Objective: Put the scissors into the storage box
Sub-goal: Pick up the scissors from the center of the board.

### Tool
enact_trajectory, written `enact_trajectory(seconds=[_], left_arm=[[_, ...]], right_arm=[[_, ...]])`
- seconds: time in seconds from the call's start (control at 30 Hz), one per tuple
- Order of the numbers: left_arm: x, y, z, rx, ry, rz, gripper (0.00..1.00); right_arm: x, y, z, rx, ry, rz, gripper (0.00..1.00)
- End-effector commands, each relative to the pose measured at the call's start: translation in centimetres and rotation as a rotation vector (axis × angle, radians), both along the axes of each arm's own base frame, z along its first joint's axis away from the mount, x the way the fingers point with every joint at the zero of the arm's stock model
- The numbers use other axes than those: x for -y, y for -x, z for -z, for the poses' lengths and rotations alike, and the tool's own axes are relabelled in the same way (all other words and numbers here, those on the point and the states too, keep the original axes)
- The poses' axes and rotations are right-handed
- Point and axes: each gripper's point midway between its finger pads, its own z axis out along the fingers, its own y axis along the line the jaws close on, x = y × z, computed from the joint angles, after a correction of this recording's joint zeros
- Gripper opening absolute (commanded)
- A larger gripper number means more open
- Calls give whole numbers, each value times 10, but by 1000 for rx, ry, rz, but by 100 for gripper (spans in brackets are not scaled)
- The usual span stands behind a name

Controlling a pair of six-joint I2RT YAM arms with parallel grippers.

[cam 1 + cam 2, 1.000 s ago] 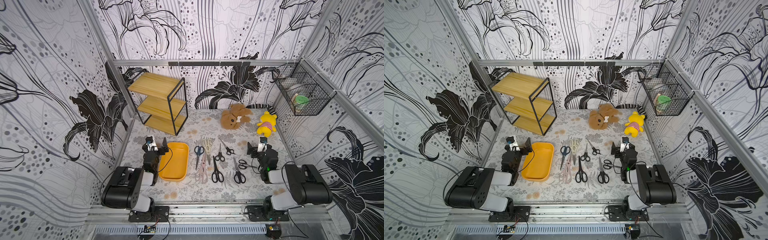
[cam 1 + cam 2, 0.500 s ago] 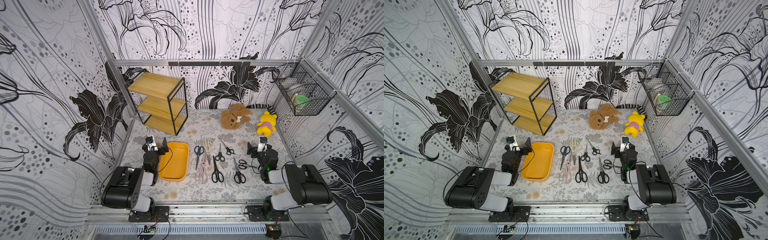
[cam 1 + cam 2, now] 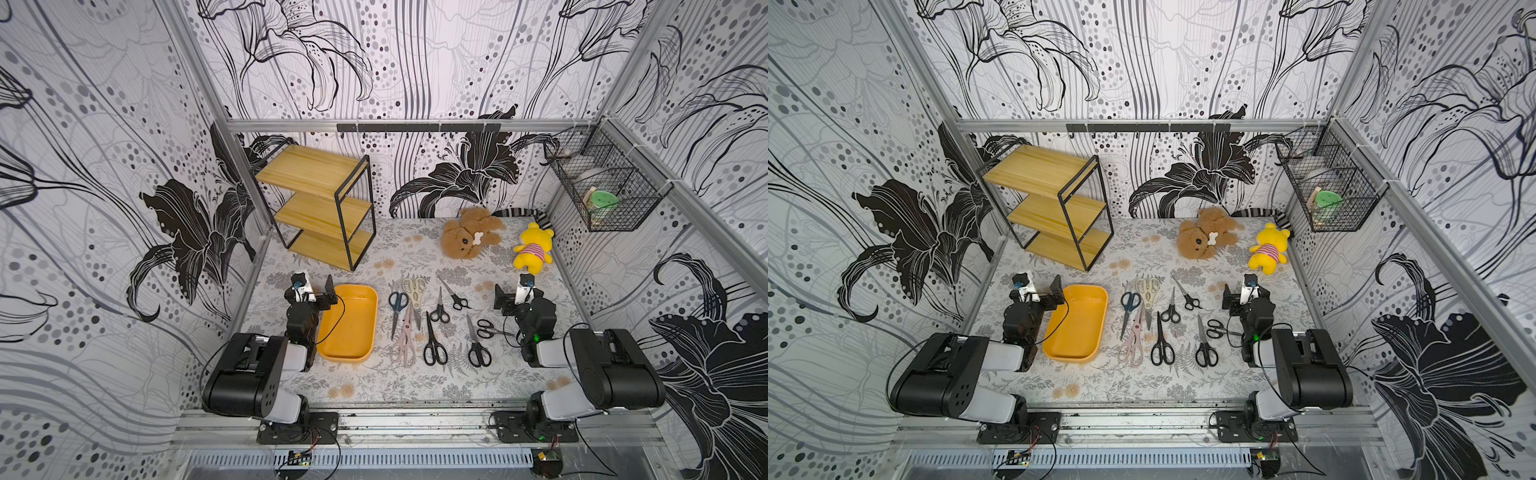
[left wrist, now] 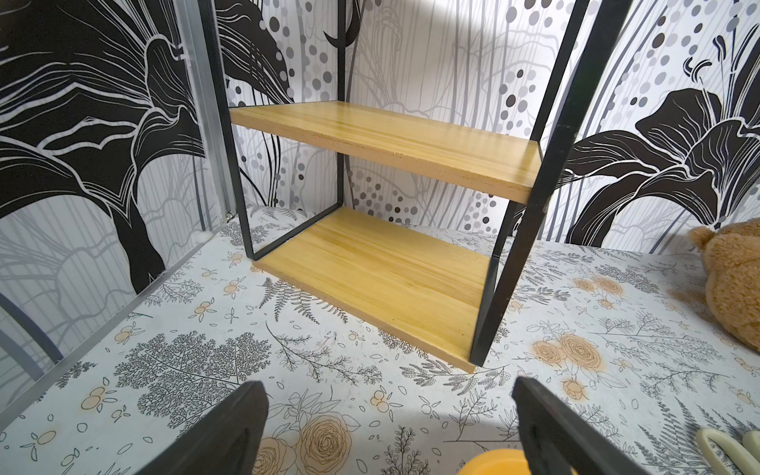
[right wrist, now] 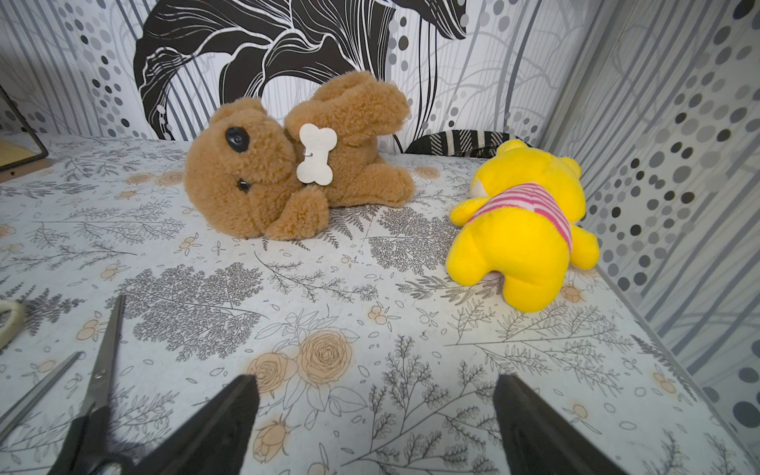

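scissors (image 3: 435, 345) on table (image 3: 399, 386), clear of fingers (image 5: 222, 423)

scissors (image 3: 431, 337) lie on the table (image 3: 415, 386), right of the storage box (image 3: 348, 328).

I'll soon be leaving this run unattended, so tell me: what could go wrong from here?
The pink scissors and the cream shears appear to cross at the blades, so lifting one may drag the other. The small black scissors lie close beside the right arm, likely an awkward reach for the open right gripper.
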Motion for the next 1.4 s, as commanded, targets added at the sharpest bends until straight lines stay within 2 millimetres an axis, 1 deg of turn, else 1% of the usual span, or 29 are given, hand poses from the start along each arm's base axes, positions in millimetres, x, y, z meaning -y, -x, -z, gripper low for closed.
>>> enact_trajectory(seconds=[0.0, 0.17, 0.27, 0.33, 0.37, 0.43, 0.5, 0.53, 0.6, 0.67, 0.7, 0.77, 0.83, 0.9, 0.97, 1.03, 1.07, 1.1, 1.2, 1.27, 1.37], left_arm=[[0, -4, -8, 28, 1, -2, 98], [-1, -4, -9, 31, 0, -3, 98], [-1, -3, -9, 34, 0, -3, 98], [-1, -2, -9, 34, -1, -2, 98], [-1, -2, -8, 30, -1, -3, 98], [0, -2, -8, 32, 0, -1, 98], [-1, -3, -9, 34, 2, -2, 98], [-1, -2, -9, 34, 1, -1, 98], [-1, -2, -11, 43, -1, -3, 98], [-5, -9, -19, 17, 4, -30, 98], [-8, -13, -17, -34, 5, -51, 98], [-15, -18, -33, -69, 14, -97, 98], [-20, -16, -53, -50, 49, -130, 98], [-22, -11, -65, -66, 87, -143, 98], [-24, -7, -71, -116, 176, -171, 98], [-21, -2, -70, -172, 254, -179, 98], [-19, 2, -66, -202, 304, -182, 98], [-15, 4, -62, -227, 341, -174, 98], [-2, 13, -43, -310, 438, -153, 98], [2, 20, -28, -374, 493, -168, 98], [8, 25, -8, -469, 544, -176, 98]], right_arm=[[2, -5, -6, 21, -14, -9, 95], [2, -4, -6, 20, -13, -8, 95], [7, -5, -7, 16, -11, 18, 99], [9, -9, -11, 8, -14, 34, 99], [11, -15, -14, -24, -16, 43, 96], [15, -31, -18, -138, -46, 78, 95], [12, -42, -18, -252, -85, 73, 90], [6, -47, -17, -303, -103, 58, 87], [-3, -51, -15, -388, -114, 52, 85], [-22, -50, -11, -459, -85, 27, 83], [-31, -49, -10, -484, -65, 20, 82], [-52, -46, -10, -525, -28, 2, 82], [-71, -42, -10, -567, -29, -3, 81], [-87, -40, -8, -614, -44, -9, 77], [-103, -38, -3, -678, -54, -36, 72], [-112, -38, 1, -736, -35, -40, 68], [-114, -39, 0, -753, -22, -38, 68], [-114, -38, 8, -788, -7, -34, 67], [-113, -38, 13, -835, 13, -23, 65], [-115, -38, 15, -862, 11, -26, 60], [-123, -38, 21, -901, -15, -51, 51]])
